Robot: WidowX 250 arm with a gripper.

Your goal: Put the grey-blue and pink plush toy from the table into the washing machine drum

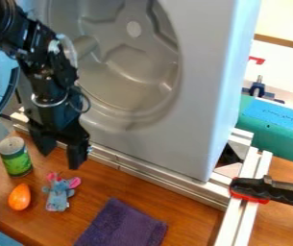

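The gripper [61,159] hangs at the left over the wooden counter, its two fingers spread apart with nothing between them. Below it lies a small blue-grey plush mouse [59,194] with pink ears. A green can [14,156] with a silvery top stands upright just left of the gripper. An orange egg-shaped object [19,197] rests between the can and the view's lower edge, left of the mouse. To the right, a purple cloth [124,225] lies flat at the bottom of the view.
A grey washer-like housing [197,96] with a round drum opening [132,72] rises behind the counter [180,194]. Metal rails [168,178] run along its base. A black-and-red clamp [264,190] grips the rail at right, near a teal case [280,134].
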